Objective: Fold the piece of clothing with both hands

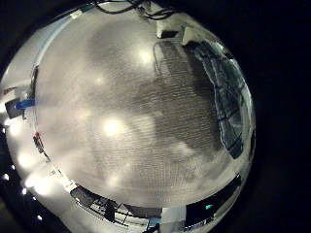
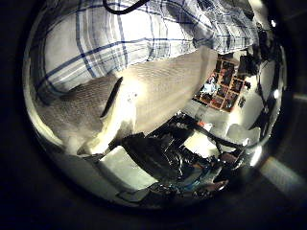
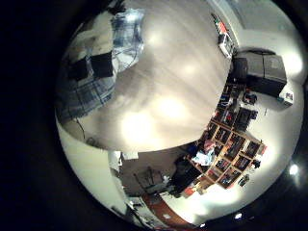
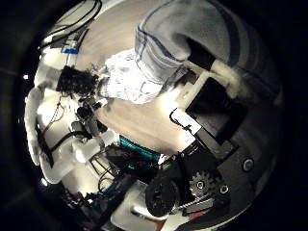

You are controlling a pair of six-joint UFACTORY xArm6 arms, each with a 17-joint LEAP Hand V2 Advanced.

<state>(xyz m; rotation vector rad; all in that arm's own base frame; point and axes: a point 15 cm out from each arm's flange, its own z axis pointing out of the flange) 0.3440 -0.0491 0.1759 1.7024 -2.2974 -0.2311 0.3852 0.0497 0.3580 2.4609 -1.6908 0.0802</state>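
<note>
The right hand's (image 4: pixel 207 106) black and white fingers (image 4: pixel 217 69) are curling into a striped cloth (image 4: pixel 192 34), pinching a fold just beside the palm. More of the cloth (image 4: pixel 130 72) is lying crumpled on the table (image 4: pixel 144 115), farther off. Beyond it, another hand (image 4: pixel 77 79) is at the cloth's far edge.

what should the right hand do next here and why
Probably curl the right hand fingers onto the bunched edge of the checked garment before any lift. That cloth sits right against a finger in the right thumb side palm view, but a firm hold cannot be confirmed. The rest of the garment lies on the table.
</note>
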